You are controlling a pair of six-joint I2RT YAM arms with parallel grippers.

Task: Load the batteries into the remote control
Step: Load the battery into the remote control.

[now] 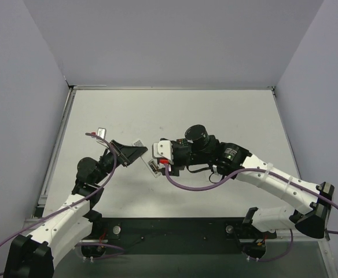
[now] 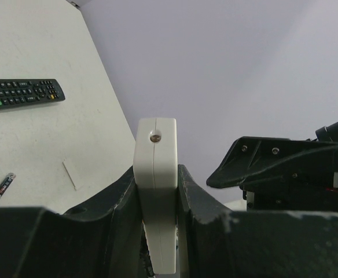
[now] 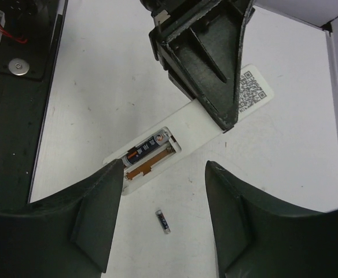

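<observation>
The white remote control [image 3: 201,113] is off the table with its back up and the battery bay open. One battery [image 3: 147,148] sits in the bay; the slot beside it is empty. A second battery [image 3: 164,222] lies loose on the table below. My left gripper [image 2: 157,202] is shut on the remote [image 2: 155,168], seen edge-on between its fingers; it also shows in the top view [image 1: 135,152]. My right gripper [image 3: 164,202] is open and empty, hovering over the bay end of the remote [image 1: 152,168].
A long black remote [image 2: 21,94] lies on the table in the left wrist view, with a loose battery [image 2: 3,186] and a small flat white piece [image 2: 69,174] near it. A small grey camera sits on my left arm. Grey walls enclose the table.
</observation>
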